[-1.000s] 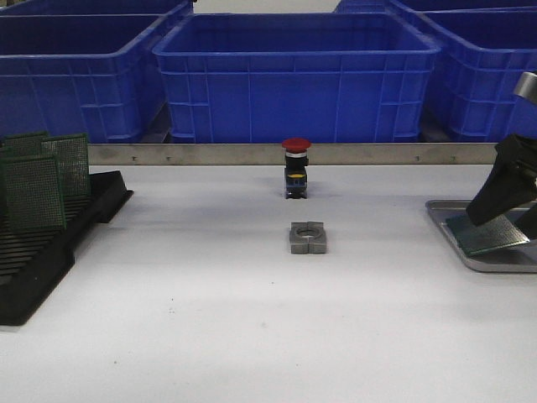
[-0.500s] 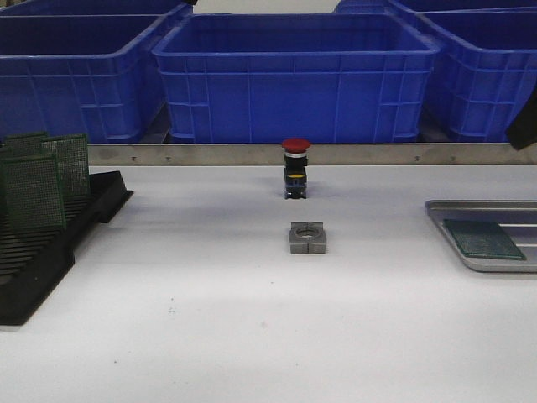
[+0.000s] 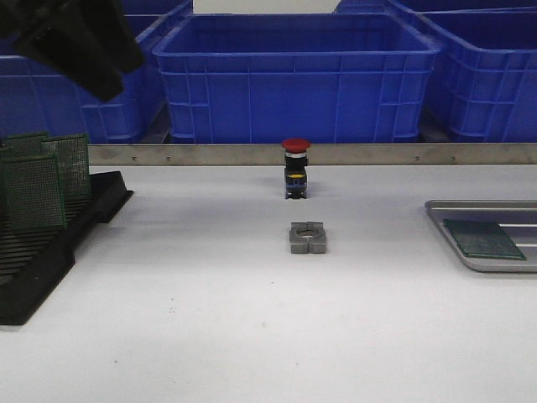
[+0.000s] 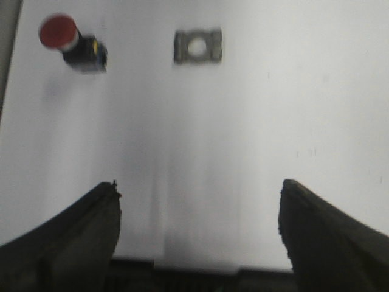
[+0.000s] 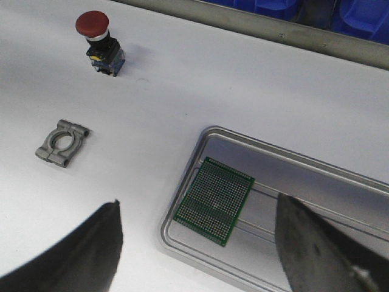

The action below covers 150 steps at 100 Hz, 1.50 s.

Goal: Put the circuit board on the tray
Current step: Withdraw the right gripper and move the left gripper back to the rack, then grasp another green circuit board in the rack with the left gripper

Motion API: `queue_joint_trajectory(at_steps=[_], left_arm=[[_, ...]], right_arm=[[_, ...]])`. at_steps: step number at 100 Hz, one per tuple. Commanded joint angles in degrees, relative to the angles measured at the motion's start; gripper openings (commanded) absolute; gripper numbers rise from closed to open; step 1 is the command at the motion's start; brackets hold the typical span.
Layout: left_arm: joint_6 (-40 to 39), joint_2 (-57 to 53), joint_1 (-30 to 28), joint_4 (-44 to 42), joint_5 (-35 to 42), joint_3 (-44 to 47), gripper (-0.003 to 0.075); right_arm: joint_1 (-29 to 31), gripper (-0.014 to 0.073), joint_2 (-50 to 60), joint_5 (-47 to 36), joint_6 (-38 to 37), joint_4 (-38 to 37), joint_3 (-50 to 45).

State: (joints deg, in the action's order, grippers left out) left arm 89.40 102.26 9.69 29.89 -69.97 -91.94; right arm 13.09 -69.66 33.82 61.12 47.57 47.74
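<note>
One green circuit board [image 5: 214, 200] lies flat on the floor of the silver tray [image 5: 200, 143], at the tray's end nearest the middle of the table, its edges apart from the tray wall; in the front view the same board [image 3: 484, 238] sits inside the tray [image 3: 438, 211] at the table's right side. The right gripper [image 5: 197, 255] hangs above the tray with its fingers spread wide and nothing between them, clear of the board. The left gripper [image 4: 199, 234] is likewise spread wide and empty over bare white table; in the front view it shows as a dark blurred mass [image 3: 80, 38] high at the left, above the black rack [image 3: 50, 243]. The rack holds several green boards [image 3: 33, 191] standing upright in its slots. A red push button [image 3: 295, 168] stands near the table centre, with a small grey metal clamp block [image 3: 307, 238] just in front of it, not touching. Blue bins [image 3: 294, 75] line the back behind a metal rail [image 3: 377, 154].
</note>
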Motion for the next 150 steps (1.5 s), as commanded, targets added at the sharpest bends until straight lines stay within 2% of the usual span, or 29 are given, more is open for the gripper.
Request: queue_joint_trajectory(at_steps=[1, 13, 23, 69, 132, 139, 150], left_arm=[[-1.15, -2.95, -0.1, -7.54, -2.01, -1.87, 0.0512], [-4.04, -2.95, -0.35, -17.24, -1.79, -1.87, 0.0512], [-6.27, -2.95, -0.6, -21.58, -1.35, -1.87, 0.0512], [-6.36, -2.3, -1.7, -22.09, 3.51, -1.87, 0.0512], [-6.36, 8.51, -1.7, -21.58, 7.3, -1.87, 0.051], [-6.39, 8.63, -1.7, -21.58, 6.28, -1.87, 0.0472], [-6.39, 8.63, -1.7, -21.58, 5.14, -1.87, 0.0321]], right_arm=[[0.09, 0.0537, 2.29, -2.01, 0.36, 1.57, 1.26], [0.09, 0.0537, 2.36, -1.93, 0.36, 1.84, 1.26], [0.09, 0.0537, 2.36, -1.93, 0.36, 2.18, 1.26], [0.09, 0.0537, 2.36, -2.0, 0.36, 2.28, 1.26], [0.09, 0.0537, 2.36, -3.12, 0.36, 2.28, 1.26], [0.09, 0.0537, 2.36, -3.18, 0.36, 2.28, 1.26], [0.09, 0.0537, 2.36, -3.18, 0.36, 2.28, 1.26]])
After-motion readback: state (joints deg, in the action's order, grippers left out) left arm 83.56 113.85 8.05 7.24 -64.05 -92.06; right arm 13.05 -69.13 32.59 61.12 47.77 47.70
